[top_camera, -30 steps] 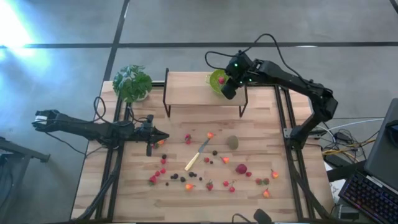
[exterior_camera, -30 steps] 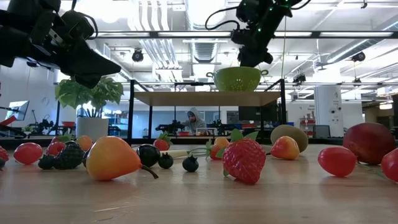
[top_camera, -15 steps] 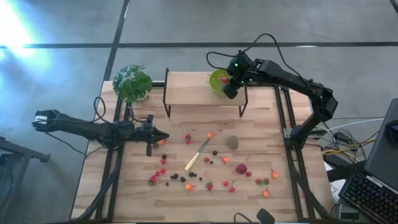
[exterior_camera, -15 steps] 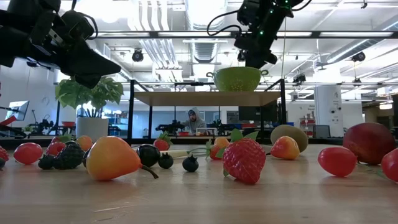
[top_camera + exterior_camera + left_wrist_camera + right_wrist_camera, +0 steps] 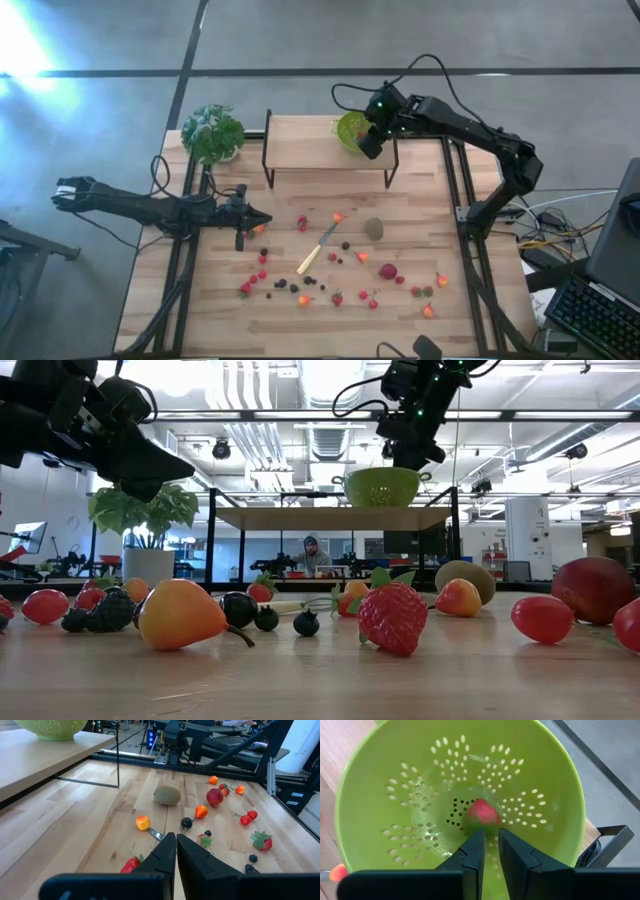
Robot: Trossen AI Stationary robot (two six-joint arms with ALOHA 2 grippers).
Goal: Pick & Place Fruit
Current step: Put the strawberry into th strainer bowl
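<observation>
A green colander (image 5: pixel 370 780) stands on the raised wooden shelf (image 5: pixel 310 150) at the table's far side. One red strawberry (image 5: pixel 482 814) lies at its bottom. My right gripper (image 5: pixel 491 837) hangs just above the colander (image 5: pixel 348 128), pointing down into it. Its fingers are a narrow gap apart with nothing between them. Several small fruit (image 5: pixel 340 272) lie scattered on the table's near half, with a brown kiwi (image 5: pixel 373 229) among them. My left gripper (image 5: pixel 175 839) hovers shut over the table's left side (image 5: pixel 262 222), clear of the fruit.
A pale-handled knife (image 5: pixel 317 250) lies among the fruit. A potted plant (image 5: pixel 212 132) stands at the far left corner. The shelf's black legs (image 5: pixel 391 165) stand on the table. In the low view a strawberry (image 5: pixel 392 616) and an orange fruit (image 5: pixel 180 615) lie near the front edge.
The red fruit that showed at my right gripper's tip over the colander in the high view no longer shows there. Both arms have kept their places.
</observation>
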